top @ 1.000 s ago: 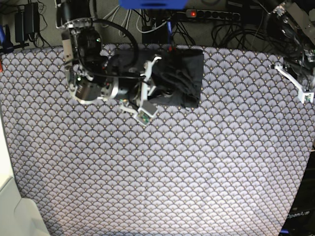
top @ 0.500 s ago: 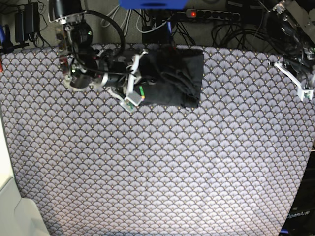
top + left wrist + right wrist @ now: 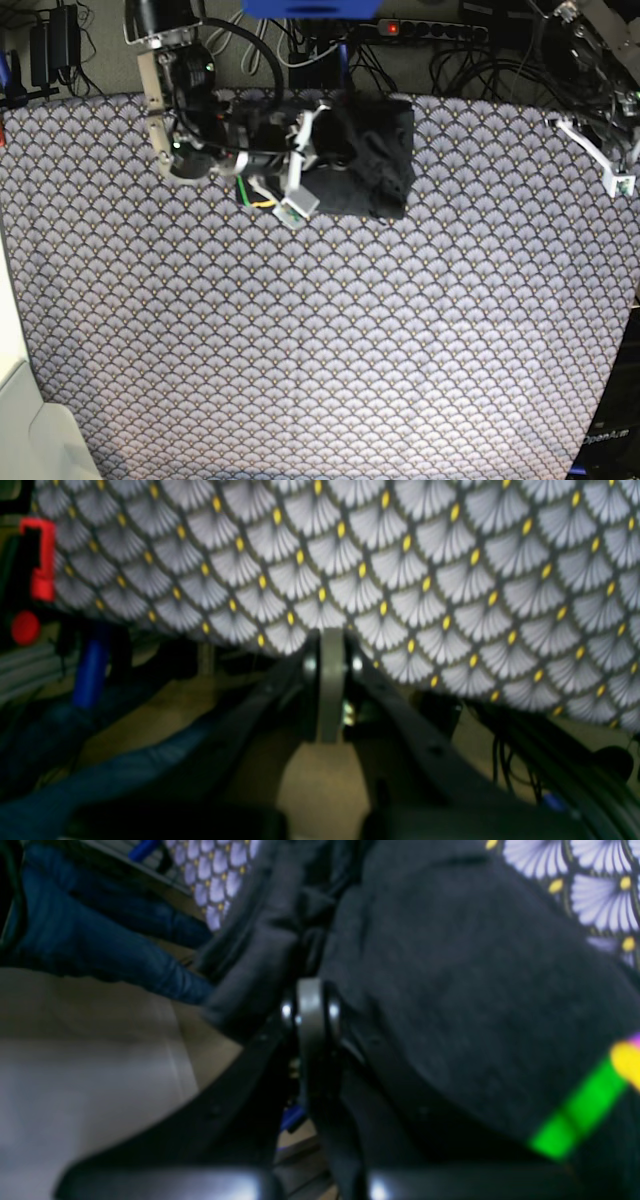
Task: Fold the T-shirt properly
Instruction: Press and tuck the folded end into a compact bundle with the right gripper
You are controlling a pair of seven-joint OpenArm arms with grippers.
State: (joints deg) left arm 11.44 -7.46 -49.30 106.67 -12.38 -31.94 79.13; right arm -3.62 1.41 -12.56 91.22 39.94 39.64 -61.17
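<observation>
- fan-patterned cloth [image 3: 330,340] in grey-violet with small yellow dots, spread over the whole table; cables and a power strip [image 3: 425,28] with a red light along the far edge.
- dark charcoal t-shirt [image 3: 365,160] bunched into a compact, roughly rectangular heap at the far middle of the table, folds rumpled on its right side.
- green and yellow bits of the print [image 3: 252,196] peeking out at the heap's near left edge; same print [image 3: 580,1112] seen in the right wrist view as a bright green bar ending in yellow on dark cloth.
- right gripper [image 3: 295,165] at the left edge of the t-shirt, arm reaching in from the far left corner, raised well above the cloth.
- right fingers [image 3: 310,1010] pressed together, with dark fabric close on both sides; cannot tell whether any fabric is pinched between them.
- left gripper [image 3: 600,160] at the far right edge of the table, well apart from the t-shirt.
- left fingers [image 3: 331,670] closed with nothing between them, seen in the left wrist view against the cloth's edge, with a red clamp-like part [image 3: 42,560] at the left.
</observation>
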